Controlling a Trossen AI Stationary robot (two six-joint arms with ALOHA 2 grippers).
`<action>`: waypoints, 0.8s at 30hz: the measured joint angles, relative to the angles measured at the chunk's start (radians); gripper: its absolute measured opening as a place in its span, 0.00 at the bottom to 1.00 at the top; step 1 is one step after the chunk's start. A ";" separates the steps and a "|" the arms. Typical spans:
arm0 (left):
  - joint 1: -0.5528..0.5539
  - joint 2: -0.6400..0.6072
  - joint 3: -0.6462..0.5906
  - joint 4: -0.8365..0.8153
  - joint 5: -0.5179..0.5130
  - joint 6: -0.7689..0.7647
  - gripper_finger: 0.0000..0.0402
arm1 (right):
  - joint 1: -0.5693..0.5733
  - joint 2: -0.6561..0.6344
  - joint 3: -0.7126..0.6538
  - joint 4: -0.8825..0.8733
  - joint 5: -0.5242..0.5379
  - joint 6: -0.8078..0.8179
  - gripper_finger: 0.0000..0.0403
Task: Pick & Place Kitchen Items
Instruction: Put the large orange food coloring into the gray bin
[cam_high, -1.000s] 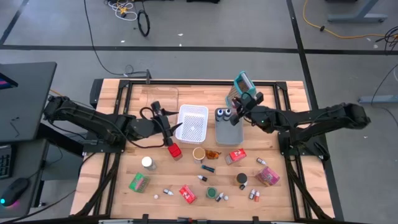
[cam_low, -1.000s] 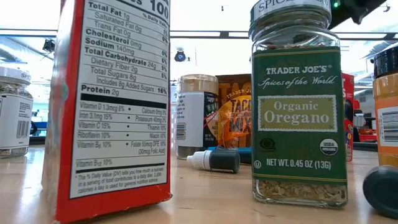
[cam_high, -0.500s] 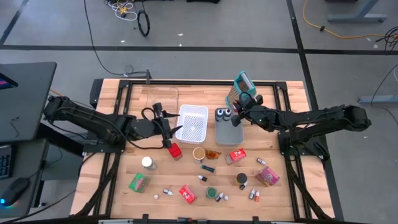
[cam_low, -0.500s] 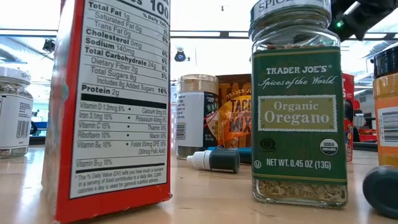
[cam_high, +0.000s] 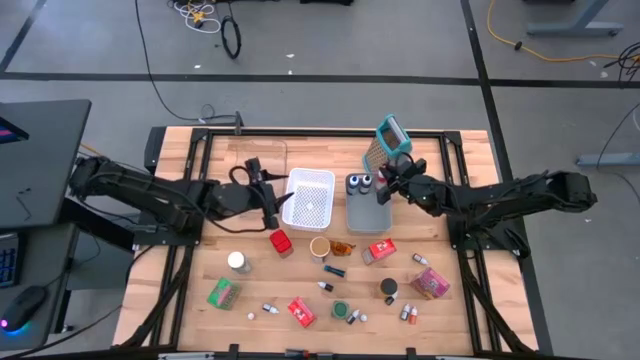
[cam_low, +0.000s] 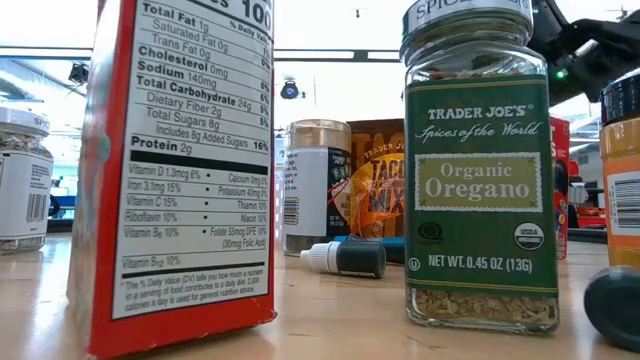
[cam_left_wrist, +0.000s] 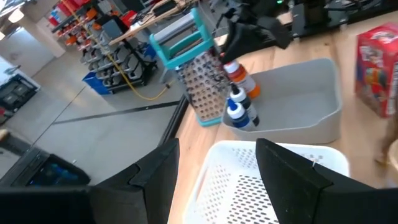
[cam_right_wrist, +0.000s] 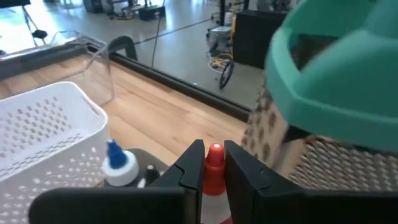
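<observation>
the right claw (cam_right_wrist: 211, 169) hangs over the grey bin (cam_high: 368, 212), at the bin's far end near the metal grater (cam_high: 384, 143). its fingers are drawn close together with the red tip of a small orange bottle (cam_right_wrist: 214, 177) sitting between them; whether they actually pinch it cannot be told. a blue-capped bottle (cam_right_wrist: 118, 163) stands just beside it in the same bin.

the left claw (cam_high: 268, 205) hovers at the left edge of the white basket (cam_high: 309, 198), fingers spread apart and holding nothing. in its wrist view the basket's perforated rim (cam_left_wrist: 273, 163) lies between the two fingers, with the grey bin (cam_left_wrist: 305, 102) and the grater (cam_left_wrist: 193, 68) beyond. a red box (cam_high: 281, 243) sits on the surface just in front of this claw.

a clear bin (cam_high: 256, 158) stands near the far left edge of the wooden surface (cam_high: 180, 290). the rest of the kitchen items are scattered across the near half: a white-lidded jar (cam_high: 238, 262), a green packet (cam_high: 223, 293), a red packet (cam_high: 301, 312), a pink packet (cam_high: 431, 284), a tan-topped spice jar and an oregano jar (cam_low: 480, 170). the strip of surface between the white basket and the far edge is open, as is the left margin beside the green packet.
</observation>
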 joint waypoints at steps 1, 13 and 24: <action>0.010 0.000 0.000 0.000 0.000 0.000 0.55 | 0.000 0.000 -0.013 0.018 -0.001 -0.003 0.11; 0.075 0.001 0.000 0.032 0.009 0.022 0.55 | 0.002 0.131 -0.082 0.190 -0.025 0.009 0.11; 0.077 0.001 0.001 0.060 0.103 0.048 0.55 | 0.002 0.235 -0.078 0.300 -0.052 -0.033 0.12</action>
